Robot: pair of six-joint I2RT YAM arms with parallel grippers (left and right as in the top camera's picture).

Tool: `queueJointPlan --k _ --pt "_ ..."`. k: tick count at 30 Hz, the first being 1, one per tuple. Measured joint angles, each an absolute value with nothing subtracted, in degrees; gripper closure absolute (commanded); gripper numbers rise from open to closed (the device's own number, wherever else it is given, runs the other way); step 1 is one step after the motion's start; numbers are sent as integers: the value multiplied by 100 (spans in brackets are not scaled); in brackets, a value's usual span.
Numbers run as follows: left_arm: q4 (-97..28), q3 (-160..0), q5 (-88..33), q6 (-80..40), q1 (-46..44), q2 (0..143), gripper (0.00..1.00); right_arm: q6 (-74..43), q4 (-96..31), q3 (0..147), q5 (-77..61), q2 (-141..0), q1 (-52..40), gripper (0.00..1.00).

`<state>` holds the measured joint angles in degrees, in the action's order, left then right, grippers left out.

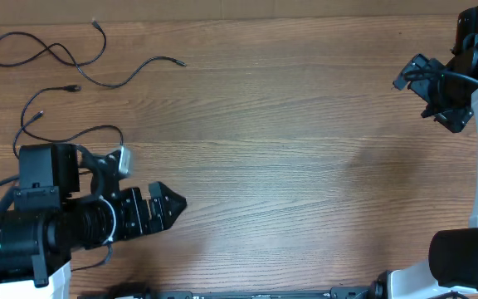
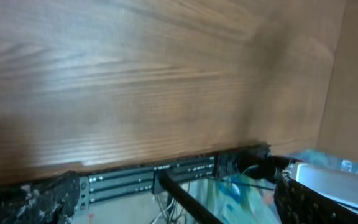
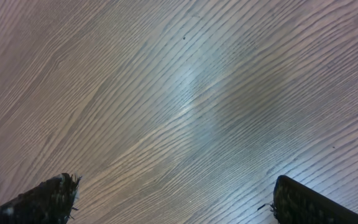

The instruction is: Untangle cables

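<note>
Loose cables at the table's top left, both tools released.
Overhead: wavy black strands beside the left arm; left gripper near, right gripper well apart. Left wrist: fingers spread wide over wood. Right wrist: fingers parted, grasping nothing.

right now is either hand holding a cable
No, the left hand and right hand both stand open and empty, while the cables lie untouched on the table.
</note>
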<state>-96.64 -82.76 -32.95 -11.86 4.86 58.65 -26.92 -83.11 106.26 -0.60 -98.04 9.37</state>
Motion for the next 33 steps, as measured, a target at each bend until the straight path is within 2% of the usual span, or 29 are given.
queueJointPlan --k 13,20,26,33 --pt "-9666 -8276 -2947 -1186 484 5865 0 -2694 -8313 10626 -62 -9804 937 0" --pt "-9566 -8272 -2261 -1142 484 5865 1 -2692 -8313 10626 -60 -9804 937 0" --pt "-8016 -7498 -2112 -753 338 5398 1 -2689 -8309 10626 -60 -9804 939 0" --pt "-6602 -5961 -2008 -659 -440 3977 0 -2694 -8311 10626 -64 -9804 937 0"
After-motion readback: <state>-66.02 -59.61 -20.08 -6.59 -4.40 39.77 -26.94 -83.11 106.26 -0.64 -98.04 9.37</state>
